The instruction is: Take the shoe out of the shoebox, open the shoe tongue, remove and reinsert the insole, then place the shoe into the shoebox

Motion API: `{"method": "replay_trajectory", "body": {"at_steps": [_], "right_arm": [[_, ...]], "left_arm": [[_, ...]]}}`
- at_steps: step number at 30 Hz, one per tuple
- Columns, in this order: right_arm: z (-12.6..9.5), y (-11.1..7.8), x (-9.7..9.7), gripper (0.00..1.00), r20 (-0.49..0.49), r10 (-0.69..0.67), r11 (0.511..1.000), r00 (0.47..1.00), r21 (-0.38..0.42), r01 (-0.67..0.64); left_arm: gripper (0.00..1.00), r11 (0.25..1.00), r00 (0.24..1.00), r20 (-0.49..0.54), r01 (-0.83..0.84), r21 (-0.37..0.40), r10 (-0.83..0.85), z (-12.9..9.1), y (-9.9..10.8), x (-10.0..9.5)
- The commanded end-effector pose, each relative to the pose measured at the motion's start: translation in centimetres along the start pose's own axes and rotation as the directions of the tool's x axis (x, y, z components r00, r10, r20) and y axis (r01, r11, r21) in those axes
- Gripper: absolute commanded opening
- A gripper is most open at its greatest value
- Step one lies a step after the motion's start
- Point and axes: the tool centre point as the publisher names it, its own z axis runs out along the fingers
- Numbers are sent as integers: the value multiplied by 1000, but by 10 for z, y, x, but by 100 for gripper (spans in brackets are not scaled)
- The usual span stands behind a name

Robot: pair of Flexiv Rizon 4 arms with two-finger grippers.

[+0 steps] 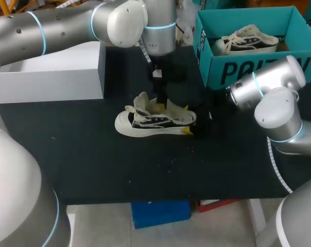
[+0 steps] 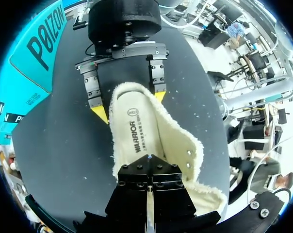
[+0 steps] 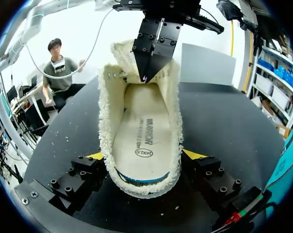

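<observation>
A black-and-white sneaker (image 1: 154, 121) lies on the black mat, its cream fleece lining spread open. Its insole (image 2: 136, 132) lies flat inside. My left gripper (image 2: 149, 158) comes down from above, shut, its black tip above the insole near the toe end; nothing shows between its fingers. My right gripper (image 3: 145, 158) holds the heel, one yellow fingertip (image 3: 94, 156) against each side of the shoe (image 3: 141, 131). In the head view the left gripper (image 1: 160, 103) stands over the shoe's middle and the right gripper (image 1: 192, 128) is at its heel.
The teal shoebox (image 1: 238, 69) stands open at the back right with a second sneaker (image 1: 246, 41) inside. A white box (image 1: 52, 74) sits at the back left. Small crumbs dot the mat in front of the shoe.
</observation>
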Motion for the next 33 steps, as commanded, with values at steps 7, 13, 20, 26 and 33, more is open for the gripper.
{"method": "replay_trajectory", "body": {"at_steps": [7,13,20,26,33], "right_arm": [[2,-1,0,0,-1,1,1000,1000,2,-1],[2,-1,0,0,-1,1,1000,1000,2,-1],[2,-1,0,0,-1,1,1000,1000,2,-1],[2,-1,0,0,-1,1,1000,1000,2,-1],[2,-1,0,0,-1,1,1000,1000,2,-1]], "left_arm": [[0,998,998,-10,65,28,-65,8,-5,-8],[0,996,997,-48,70,52,-68,15,-9,3],[0,994,994,-76,89,57,-84,31,-7,20],[0,992,990,-67,127,23,-126,46,-9,36],[0,986,986,-34,165,7,-164,58,-5,43]]}}
